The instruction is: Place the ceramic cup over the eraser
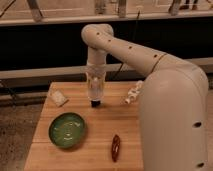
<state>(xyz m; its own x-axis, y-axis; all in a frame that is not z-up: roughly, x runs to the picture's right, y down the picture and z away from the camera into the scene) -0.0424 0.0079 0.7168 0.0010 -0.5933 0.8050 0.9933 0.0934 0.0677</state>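
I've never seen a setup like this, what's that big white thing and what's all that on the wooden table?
The big white thing is a robot: a rolling body with one arm that rises, bends and comes down over the wooden table. The end effector, its grasping part, points down well above the surface, toward the back. There is one picture, looking down past the robot's body. On the table lie a round green dish, a reddish-brown elongated object, a pale flat block at back left, perhaps the eraser, and a small whitish glossy thing beside the arm. Nothing seems to be held.
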